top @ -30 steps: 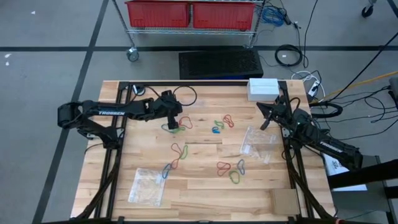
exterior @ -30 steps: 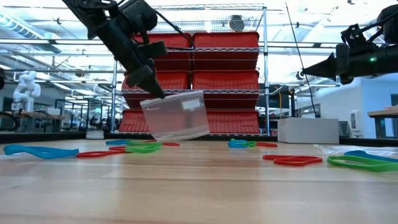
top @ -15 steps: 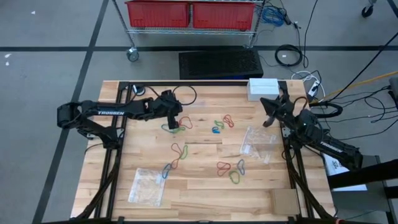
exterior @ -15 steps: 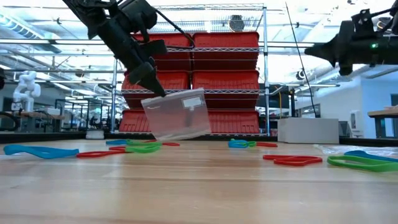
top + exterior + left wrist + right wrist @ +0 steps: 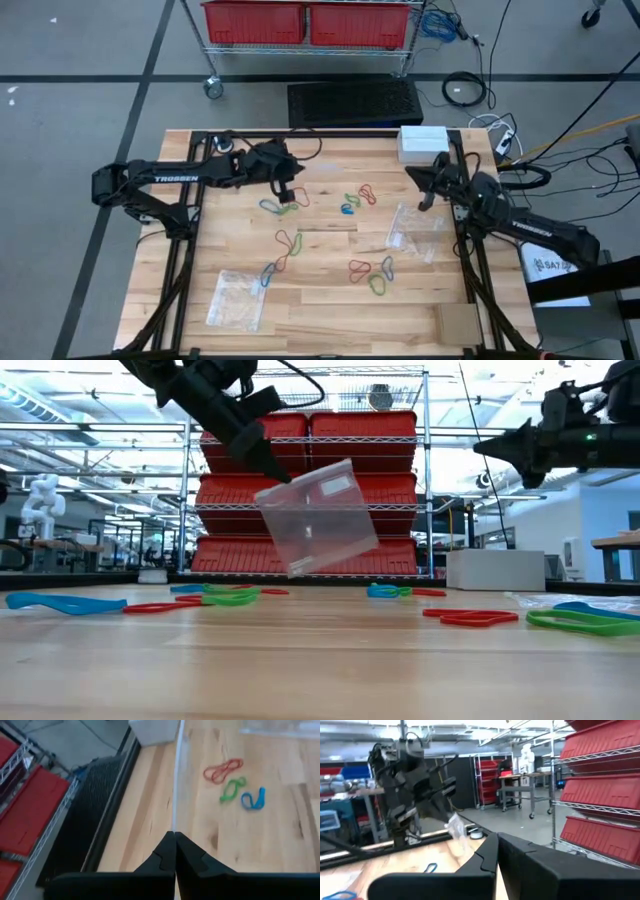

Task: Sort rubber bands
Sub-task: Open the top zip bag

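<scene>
From above, my left gripper (image 5: 287,180) sits over the far left part of the wooden table (image 5: 320,310), fingers pinched together on a clear plastic bag (image 5: 291,186) that is hard to make out from here. My right gripper (image 5: 425,187) hangs over the far right side, near the white box (image 5: 423,142), its fingers pressed together with nothing between them. The rubber bands (image 5: 283,250) lie scattered across the middle of the table in red, blue and green: one cluster just beside my left gripper, one near the centre of the far half, a chain of loops in the middle, another group toward the near right. A second clear bag (image 5: 236,299) lies flat at the near left and a third (image 5: 415,229) at the right.

At table height, my left gripper (image 5: 272,467) holds the clear plastic bag (image 5: 318,518) by its upper corner; the bag hangs tilted, clear of the tabletop. My right gripper (image 5: 490,448) is high up at the right. Rubber bands (image 5: 228,597) lie flat on the wood, before red bins (image 5: 365,488) on a wire rack.

Through my left wrist camera, the fingers (image 5: 165,857) are clamped on the bag's thin edge (image 5: 175,785), seen side-on; red, green and blue rubber bands (image 5: 235,789) lie on the table beyond.

Through my right wrist camera, my own fingers (image 5: 487,855) meet tip to tip, and my left arm (image 5: 407,785) shows farther off with the bag (image 5: 456,831) dangling.
</scene>
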Motion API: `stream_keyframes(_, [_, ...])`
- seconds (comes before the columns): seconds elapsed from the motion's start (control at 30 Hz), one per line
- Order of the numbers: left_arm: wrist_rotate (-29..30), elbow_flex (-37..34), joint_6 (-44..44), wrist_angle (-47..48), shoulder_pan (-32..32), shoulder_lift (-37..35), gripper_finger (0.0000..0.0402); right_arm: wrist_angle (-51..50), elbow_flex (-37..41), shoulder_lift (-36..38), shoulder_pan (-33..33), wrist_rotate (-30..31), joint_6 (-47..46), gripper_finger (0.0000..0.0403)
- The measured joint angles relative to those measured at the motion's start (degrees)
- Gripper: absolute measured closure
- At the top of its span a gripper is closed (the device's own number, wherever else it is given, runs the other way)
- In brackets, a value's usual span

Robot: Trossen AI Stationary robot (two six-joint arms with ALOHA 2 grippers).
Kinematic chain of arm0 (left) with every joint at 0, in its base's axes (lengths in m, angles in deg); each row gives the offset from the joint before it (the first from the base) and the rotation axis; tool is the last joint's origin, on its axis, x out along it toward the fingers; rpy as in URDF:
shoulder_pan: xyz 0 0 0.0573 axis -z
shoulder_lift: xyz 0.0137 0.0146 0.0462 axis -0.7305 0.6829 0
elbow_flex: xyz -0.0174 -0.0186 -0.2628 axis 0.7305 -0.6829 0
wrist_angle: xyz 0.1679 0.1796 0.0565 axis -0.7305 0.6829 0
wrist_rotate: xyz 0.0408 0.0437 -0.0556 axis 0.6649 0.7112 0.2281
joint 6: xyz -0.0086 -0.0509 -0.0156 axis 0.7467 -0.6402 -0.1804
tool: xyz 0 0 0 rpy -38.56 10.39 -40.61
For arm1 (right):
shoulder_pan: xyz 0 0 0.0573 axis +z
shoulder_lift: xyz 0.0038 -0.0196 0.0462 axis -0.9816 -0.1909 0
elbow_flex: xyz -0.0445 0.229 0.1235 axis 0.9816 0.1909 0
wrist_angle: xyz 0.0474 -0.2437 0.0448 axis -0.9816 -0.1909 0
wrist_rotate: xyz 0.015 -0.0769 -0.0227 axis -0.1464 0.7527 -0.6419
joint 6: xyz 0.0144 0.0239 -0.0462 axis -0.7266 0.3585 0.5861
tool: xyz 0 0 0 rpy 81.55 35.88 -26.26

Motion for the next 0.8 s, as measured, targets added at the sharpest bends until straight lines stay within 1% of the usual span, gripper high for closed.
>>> stream_keyframes(0.13, [-3.10, 0.01, 0.06, -0.63, -0.03, 0.00, 0.0401, 1.02, -3.62, -7.29, 2.23, -0.78, 0.70, 0.0401])
stream_keyframes(0.2, [-3.33, 0.01, 0.06, -0.72, 0.00, 0.00, 0.0401, 0.07, -6.71, -11.63, 3.26, -0.80, 0.67, 0.0394])
stream_keyframes(0.3, [-3.43, 0.01, 0.31, -0.76, 0.00, 0.00, 0.0401, -2.21, -12.67, -19.35, 4.43, -0.79, 1.76, 0.0369])
stream_keyframes(0.47, [-3.43, 0.01, 1.48, -0.82, 0.00, 0.00, 0.0401, -7.32, -24.32, -34.47, 5.31, -1.11, 6.02, 0.0314])
stream_keyframes(0.57, [-3.42, 0.01, 1.51, -0.84, 0.00, 0.00, 0.0402, -8.26, -31.08, -43.34, 6.09, -3.70, 8.95, 0.0285])
stream_keyframes(0.67, [-3.41, 0.01, 1.63, -0.91, 0.00, 0.00, 0.0402, -9.03, -37.04, -50.84, 6.74, -5.92, 10.85, 0.0266])
stream_keyframes(0.8, [-3.59, 0.01, 1.63, -0.92, 0.00, 0.00, 0.0401, -11.93, -43.23, -58.07, 6.78, -5.94, 14.07, 0.0250])
